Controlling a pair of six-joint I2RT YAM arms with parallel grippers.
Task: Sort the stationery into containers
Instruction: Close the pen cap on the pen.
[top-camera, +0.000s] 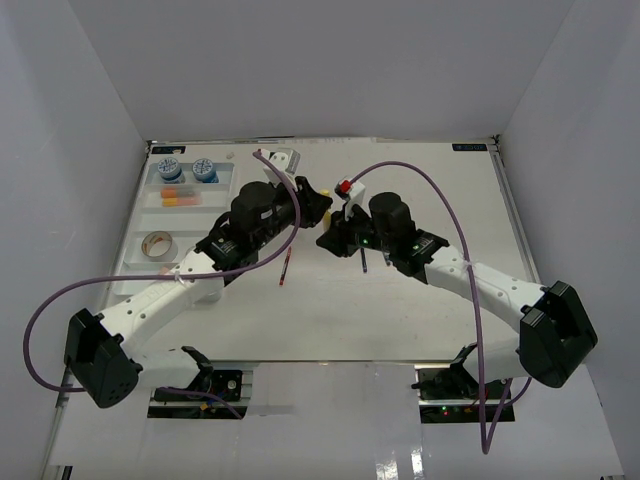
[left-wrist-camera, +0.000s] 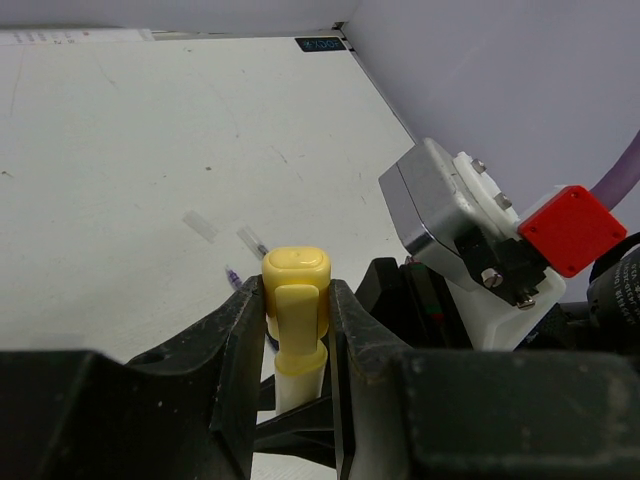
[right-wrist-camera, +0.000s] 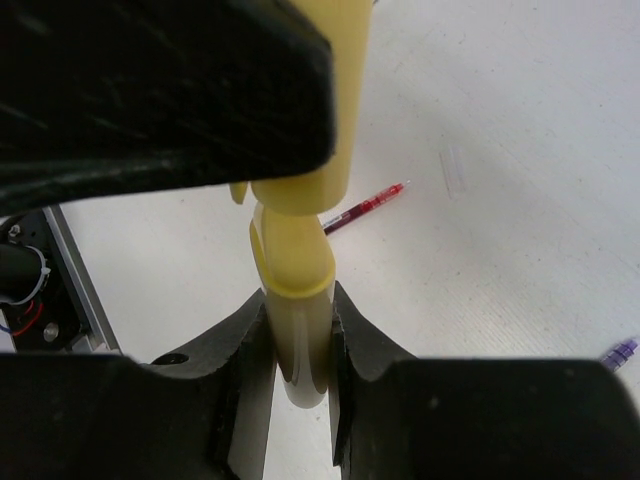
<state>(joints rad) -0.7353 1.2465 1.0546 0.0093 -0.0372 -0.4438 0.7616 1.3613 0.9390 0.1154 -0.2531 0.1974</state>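
Plain grey walls close around the white table (top-camera: 400, 300), and over its middle the yellow marker (left-wrist-camera: 297, 270) hangs in the air, not touching the surface. Both arms have it. The left gripper (left-wrist-camera: 297, 315) is closed narrow on the capped end, with its pads flat on two sides of the cap, and the right gripper (right-wrist-camera: 298, 325) is closed narrow on the barrel further along.

I judge the marker to be light and stiff, a hollow plastic tube, so weight is no problem. Its skin looks smooth and round, so it can turn or slide between the pads. My bigger worry is the cap: if the two arms pull apart, it can come off. For carrying I prefer a hold on the barrel near its middle, not on the cap or the clip.

Below on the table lie a red pen (right-wrist-camera: 365, 207), a small clear piece (right-wrist-camera: 453, 170) and the tip of a purple pen (right-wrist-camera: 622, 350). Well apart on the left side stands the white tray (top-camera: 135, 262), with a tape roll (top-camera: 157, 244), two blue-white tubs (top-camera: 169, 168) and some orange pieces (top-camera: 178, 196) in its compartments
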